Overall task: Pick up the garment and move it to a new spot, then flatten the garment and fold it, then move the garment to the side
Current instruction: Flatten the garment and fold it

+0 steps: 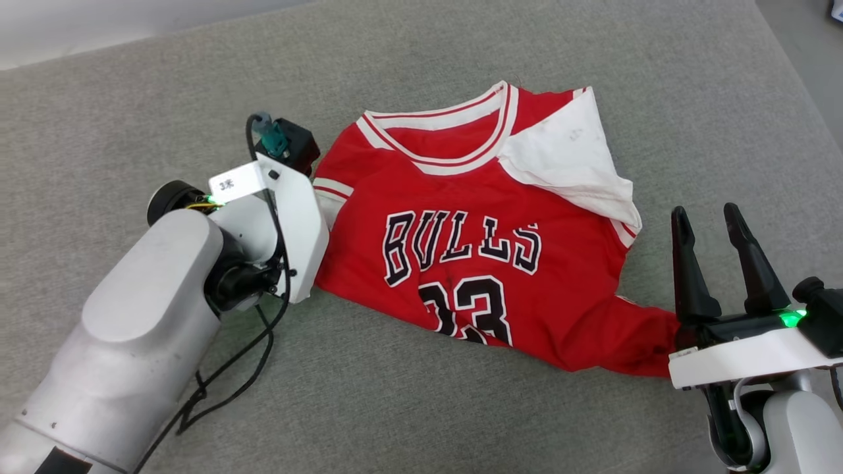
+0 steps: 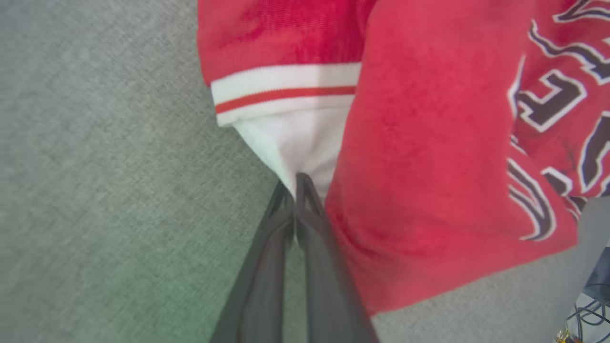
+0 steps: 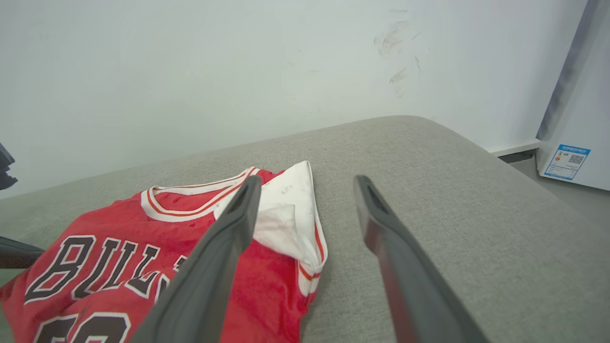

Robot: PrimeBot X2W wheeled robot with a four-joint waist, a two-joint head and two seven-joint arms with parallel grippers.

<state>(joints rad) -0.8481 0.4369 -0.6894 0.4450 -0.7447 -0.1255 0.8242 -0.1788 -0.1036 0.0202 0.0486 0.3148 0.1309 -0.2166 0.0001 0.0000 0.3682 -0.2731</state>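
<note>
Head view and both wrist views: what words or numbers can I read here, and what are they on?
"BULLS": chest of the red jersey.
"23": below it on the jersey, bottom folded under, first digit creased.
White tag on the left arm: mark too small to read.
Blue sticker on the white cabinet: print too small.

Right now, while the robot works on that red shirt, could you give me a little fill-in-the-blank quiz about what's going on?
1. The left pincer is shut on the ___ sleeve of the garment.
2. The right pincer stands ___, holding nothing.
3. The black letters on the garment spell ___.
4. The garment lies on a ___ fabric surface.
Missing words: white; open; BULLS; grey.
</note>
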